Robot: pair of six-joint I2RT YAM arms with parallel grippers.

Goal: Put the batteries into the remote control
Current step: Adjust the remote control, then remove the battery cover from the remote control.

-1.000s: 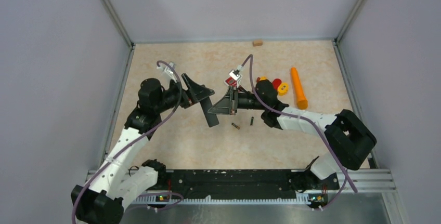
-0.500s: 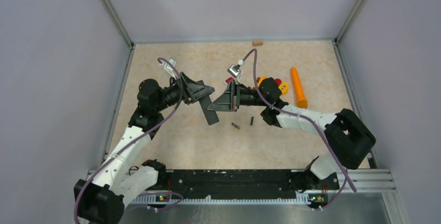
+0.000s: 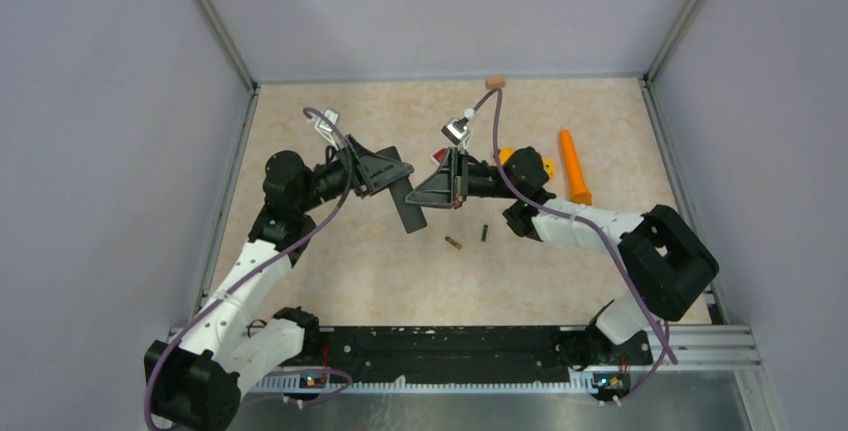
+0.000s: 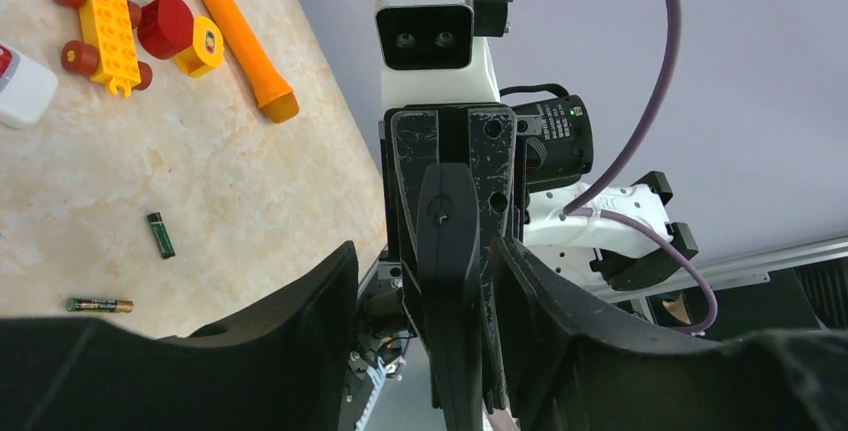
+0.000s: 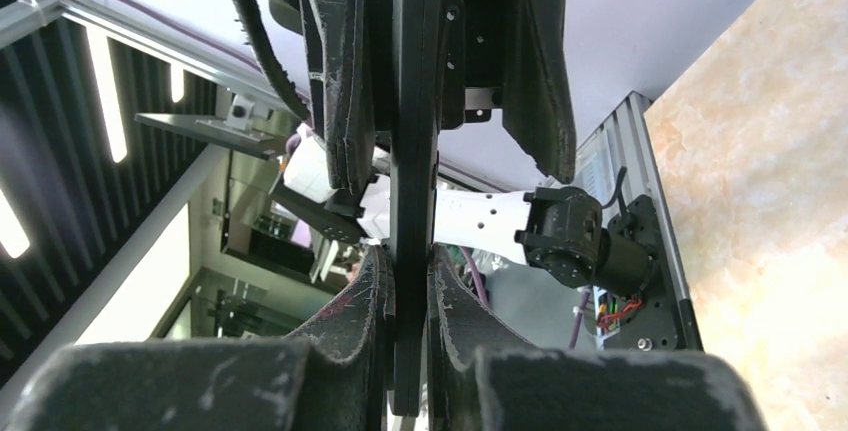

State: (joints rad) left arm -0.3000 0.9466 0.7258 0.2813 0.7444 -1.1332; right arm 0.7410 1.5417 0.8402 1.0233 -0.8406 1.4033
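Note:
The remote control (image 3: 408,213), a slim black bar, hangs above the table between both arms. My right gripper (image 3: 420,199) is shut on its broad faces; the right wrist view shows both pads (image 5: 372,291) pressed against the remote control (image 5: 415,101). My left gripper (image 3: 398,183) straddles the bar's other end, half closed. In the left wrist view a gap shows between one finger (image 4: 300,321) and the remote control (image 4: 448,251). Two batteries (image 3: 454,243) (image 3: 484,233) lie on the table just below, a gold one (image 4: 99,304) and a dark green one (image 4: 159,234).
An orange carrot-shaped cone (image 3: 573,166) lies at the right. Beside it sit a yellow brick with red wheels (image 4: 105,21), a red and yellow piece (image 4: 180,31) and a white object (image 4: 20,86). A small tan block (image 3: 494,81) rests by the back wall.
My left gripper's jaws have narrowed from wide open around the remote control's end. Both arms have shifted the bar slightly toward the back. The right gripper has kept its grip.

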